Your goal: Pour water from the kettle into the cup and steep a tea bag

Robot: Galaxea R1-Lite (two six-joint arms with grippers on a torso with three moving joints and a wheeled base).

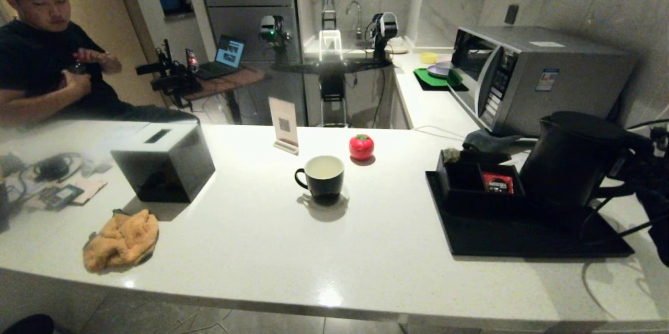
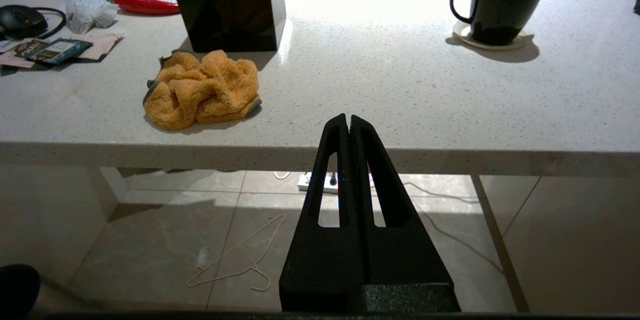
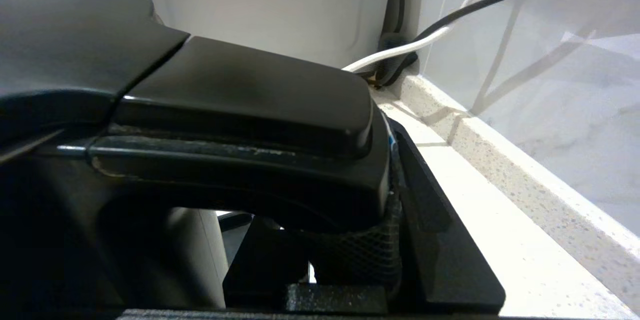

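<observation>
The black kettle [image 1: 569, 161] stands upright on a black tray [image 1: 522, 240] at the right of the counter. My right gripper [image 3: 345, 210] is shut on the kettle's handle [image 3: 240, 109], with a finger on either side of it. The small black cup [image 1: 321, 174] sits on a pale coaster mid-counter, well left of the kettle. Its cream inside looks empty. I cannot make out a tea bag. My left gripper [image 2: 349, 118] is shut and empty, hanging in front of the counter's front edge, out of the head view.
A black compartment box [image 1: 473, 180] holding a red sachet [image 1: 497, 182] sits on the tray beside the kettle. Behind the cup are a red tomato-shaped object [image 1: 361, 146] and a card stand [image 1: 284, 125]. At the left are a black tissue box [image 1: 164, 164] and an orange cloth [image 1: 121, 240]. A microwave [image 1: 533, 75] stands behind the kettle.
</observation>
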